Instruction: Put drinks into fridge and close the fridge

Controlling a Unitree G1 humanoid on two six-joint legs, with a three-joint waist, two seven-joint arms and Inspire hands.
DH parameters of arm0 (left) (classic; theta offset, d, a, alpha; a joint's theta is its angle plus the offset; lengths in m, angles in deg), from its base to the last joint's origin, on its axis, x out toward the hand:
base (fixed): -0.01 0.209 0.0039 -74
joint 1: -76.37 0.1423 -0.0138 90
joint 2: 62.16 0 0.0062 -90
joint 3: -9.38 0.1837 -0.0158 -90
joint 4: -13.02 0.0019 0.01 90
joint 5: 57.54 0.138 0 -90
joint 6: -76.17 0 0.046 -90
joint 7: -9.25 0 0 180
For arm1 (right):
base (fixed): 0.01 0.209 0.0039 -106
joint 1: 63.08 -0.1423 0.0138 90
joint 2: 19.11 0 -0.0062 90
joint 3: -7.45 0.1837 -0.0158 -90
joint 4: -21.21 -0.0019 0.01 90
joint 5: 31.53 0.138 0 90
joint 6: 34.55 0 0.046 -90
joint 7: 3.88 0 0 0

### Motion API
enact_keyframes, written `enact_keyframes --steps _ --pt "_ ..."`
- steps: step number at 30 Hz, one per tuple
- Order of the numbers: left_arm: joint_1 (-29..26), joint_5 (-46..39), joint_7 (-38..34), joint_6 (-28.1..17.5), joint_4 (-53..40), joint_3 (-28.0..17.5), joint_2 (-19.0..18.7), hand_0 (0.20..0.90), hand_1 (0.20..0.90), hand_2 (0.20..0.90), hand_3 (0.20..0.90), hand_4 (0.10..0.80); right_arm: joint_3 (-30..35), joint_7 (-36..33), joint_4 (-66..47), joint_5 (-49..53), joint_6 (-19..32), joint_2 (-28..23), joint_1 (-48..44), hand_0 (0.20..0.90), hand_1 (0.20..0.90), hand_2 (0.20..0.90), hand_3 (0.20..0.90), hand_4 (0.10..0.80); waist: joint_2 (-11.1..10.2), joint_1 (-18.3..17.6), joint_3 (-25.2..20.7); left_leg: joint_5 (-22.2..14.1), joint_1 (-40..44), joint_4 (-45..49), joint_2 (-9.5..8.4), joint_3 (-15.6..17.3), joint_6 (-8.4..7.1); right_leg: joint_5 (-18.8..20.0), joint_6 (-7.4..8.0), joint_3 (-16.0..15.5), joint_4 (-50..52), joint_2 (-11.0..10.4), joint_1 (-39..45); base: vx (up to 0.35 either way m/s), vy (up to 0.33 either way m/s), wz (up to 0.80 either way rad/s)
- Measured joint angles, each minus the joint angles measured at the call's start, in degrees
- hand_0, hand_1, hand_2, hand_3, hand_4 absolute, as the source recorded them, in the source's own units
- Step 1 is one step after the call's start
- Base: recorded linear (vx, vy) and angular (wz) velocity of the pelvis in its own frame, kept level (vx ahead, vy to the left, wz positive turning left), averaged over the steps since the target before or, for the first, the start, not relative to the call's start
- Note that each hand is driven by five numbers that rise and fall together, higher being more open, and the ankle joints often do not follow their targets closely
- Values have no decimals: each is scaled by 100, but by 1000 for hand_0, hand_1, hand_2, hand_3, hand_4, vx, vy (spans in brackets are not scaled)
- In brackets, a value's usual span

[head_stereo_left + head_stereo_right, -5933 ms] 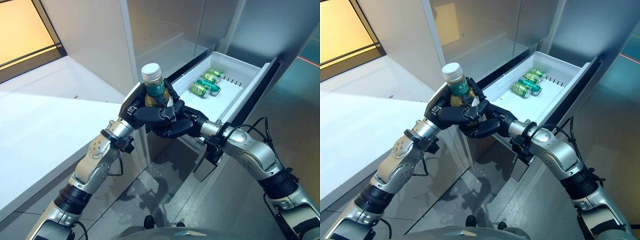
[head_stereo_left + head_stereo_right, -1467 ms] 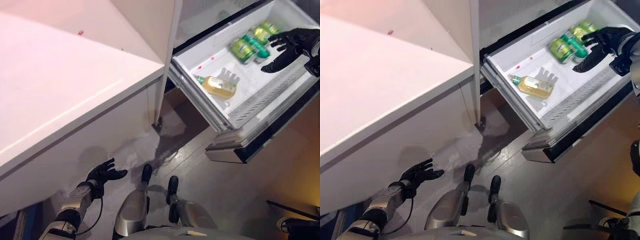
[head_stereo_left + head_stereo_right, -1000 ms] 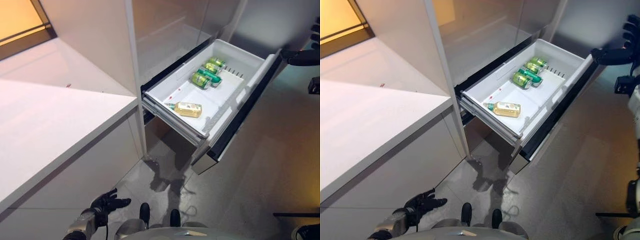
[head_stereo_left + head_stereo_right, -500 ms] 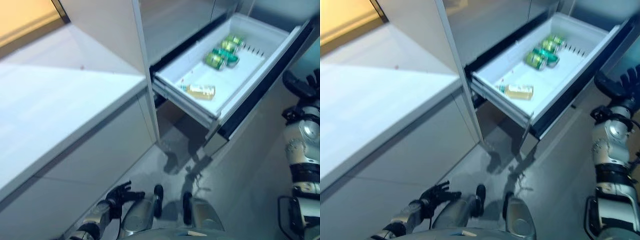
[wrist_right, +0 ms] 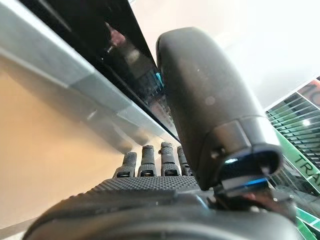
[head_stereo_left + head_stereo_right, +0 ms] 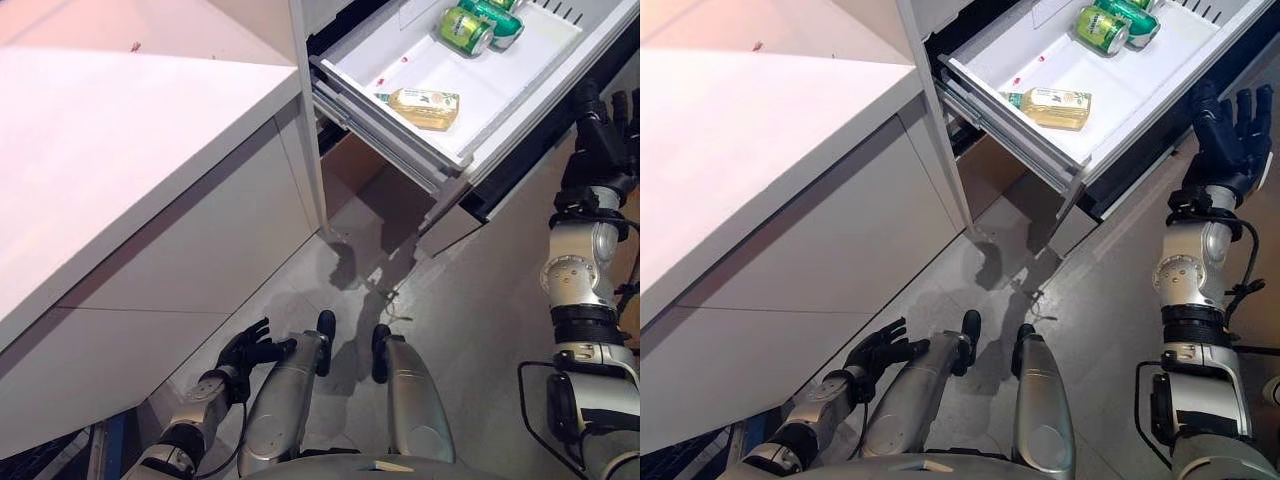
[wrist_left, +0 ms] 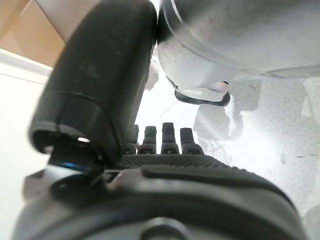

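Observation:
The fridge drawer (image 6: 510, 75) stands pulled out at the upper right. A bottle of yellow drink (image 6: 425, 105) lies on its side in the drawer's near part, and green cans (image 6: 470, 25) lie at its far end. My right hand (image 6: 1225, 130) is open with its fingers straight and upright, just outside the drawer's dark front panel (image 6: 1140, 165); it holds nothing. In the right wrist view the fingers (image 5: 150, 161) point along that panel's silver edge. My left hand (image 6: 245, 352) hangs low near the floor, open and empty, with its fingers spread.
A white counter (image 6: 120, 140) fills the left side, with white cabinet fronts below it. The fridge's upright side panel (image 6: 305, 100) stands between the counter and the drawer. Grey floor (image 6: 480, 300) lies below the drawer.
The camera has tilted down, so the drawer sits higher in the picture. The bottle that both hands held now lies in the drawer. My right hand has come to the drawer's front panel.

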Motion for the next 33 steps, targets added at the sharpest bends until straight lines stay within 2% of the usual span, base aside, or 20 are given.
enact_keyframes --steps 10,19,25,29,33 --pt "2 -38 82 -93 -8 62 98 900 900 900 900 800 -519 177 209 -259 -208 -76 -677 900 900 900 900 800 172 80 80 267 95 -452 6 -376 -199 42 -154 -389 -222 -30 110 37 32 17" --pt "108 -34 233 -78 20 88 93 900 900 900 900 800 -893 366 742 -611 -700 -465 -1105 900 900 900 900 800 311 533 77 635 792 -1357 37 -981 -382 71 -271 -1079 -927 -59 935 71 27 36" --pt "308 12 254 -55 156 37 -13 900 900 900 900 800 -1378 502 1034 -727 -937 -555 -1492 900 900 900 900 800 351 853 57 801 1350 -1872 41 -1371 -363 76 -254 -1451 -1525 -23 1658 120 19 31" --pt "485 64 264 31 210 -68 -64 900 900 900 900 800 -1344 214 1093 -950 -907 -488 -1401 900 900 900 900 800 348 853 22 780 1588 -2130 71 -1427 -395 133 -203 -1501 -1810 16 1940 79 -2 7" --pt "555 254 335 37 226 -216 -104 900 900 900 900 800 -1436 -590 1073 -2178 -1033 -493 -1401 900 900 900 900 800 321 920 -180 836 1635 -2243 139 -1382 -343 280 -178 -1488 -2151 120 2053 16 6 -2"
